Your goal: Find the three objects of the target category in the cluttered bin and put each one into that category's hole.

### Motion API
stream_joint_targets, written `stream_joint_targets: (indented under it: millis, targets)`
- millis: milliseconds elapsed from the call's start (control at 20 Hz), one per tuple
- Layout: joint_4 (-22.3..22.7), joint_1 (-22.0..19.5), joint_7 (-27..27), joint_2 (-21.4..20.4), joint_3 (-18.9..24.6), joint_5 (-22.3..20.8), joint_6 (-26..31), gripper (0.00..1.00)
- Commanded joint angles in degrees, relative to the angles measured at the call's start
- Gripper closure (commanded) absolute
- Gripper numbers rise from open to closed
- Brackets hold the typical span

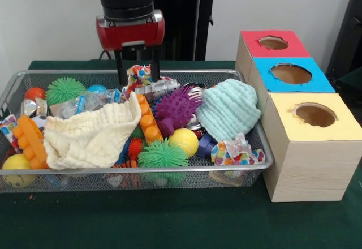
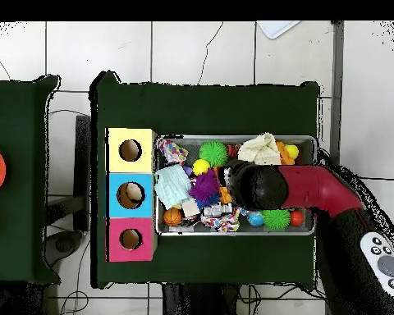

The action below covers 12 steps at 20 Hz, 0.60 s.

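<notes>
End effector (image 1: 137, 68) — prongs apart, seemingly empty — over cluttered bin (image 1: 237, 74)

Arm (image 2: 270, 187) hides bin (image 2: 309, 139) middle in overhead view. Cream cloth (image 1: 93, 133) covers toys beneath. Gripper (image 1: 137, 71) fingertips in front of bin's far rim.

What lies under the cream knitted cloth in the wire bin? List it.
Under the cream knitted cloth, in the wire mesh bin, orange plastic building bricks poke out on one side and more orange bricks on the other. Whatever lies beneath its middle is covered.
</notes>
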Motion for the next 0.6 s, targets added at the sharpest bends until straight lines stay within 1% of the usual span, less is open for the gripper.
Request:
stream_joint_targets:
  millis: [50, 100, 250, 450, 600]
  targets:
    - [12.1, -2.7, -9.2, -3.6, 1.6, -3.8, 1.9, 0.00]
    - [12.7, -2.5, -8.9, -4.1, 0.9, -4.4, 2.5, 0.00]
    - [13.9, -2.5, -7.9, -4.3, 0.3, -6.2, 1.4, 0.00]
    - [15.3, -3.3, -6.8, -3.7, -0.2, -8.4, 0.3, 0.00]
    - [17.1, -4.1, -5.7, -3.9, -0.4, -9.7, -1.2, 0.00]
